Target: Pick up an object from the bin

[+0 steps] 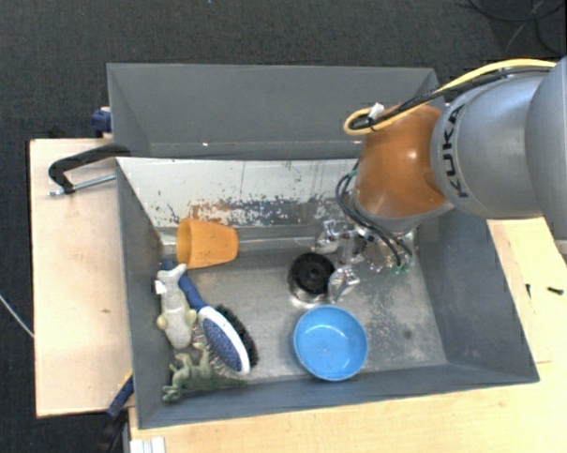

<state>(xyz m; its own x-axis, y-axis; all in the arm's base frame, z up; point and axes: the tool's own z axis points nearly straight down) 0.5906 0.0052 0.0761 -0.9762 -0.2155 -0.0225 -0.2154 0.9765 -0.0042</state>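
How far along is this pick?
Done: the tool is low in the bin, right beside a black round thing near the middle. In hand: closing in on it. Left: gripping and lifting; nothing is raised, and the blue bowl and orange cup lie apart.

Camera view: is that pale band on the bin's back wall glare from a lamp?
Camera view: no, the bin's back wall has worn white paint in a pale, scuffed band above the orange cup. Same view: the blue bowl has a soft sheen inside, and things on the floor cast only faint shadows.
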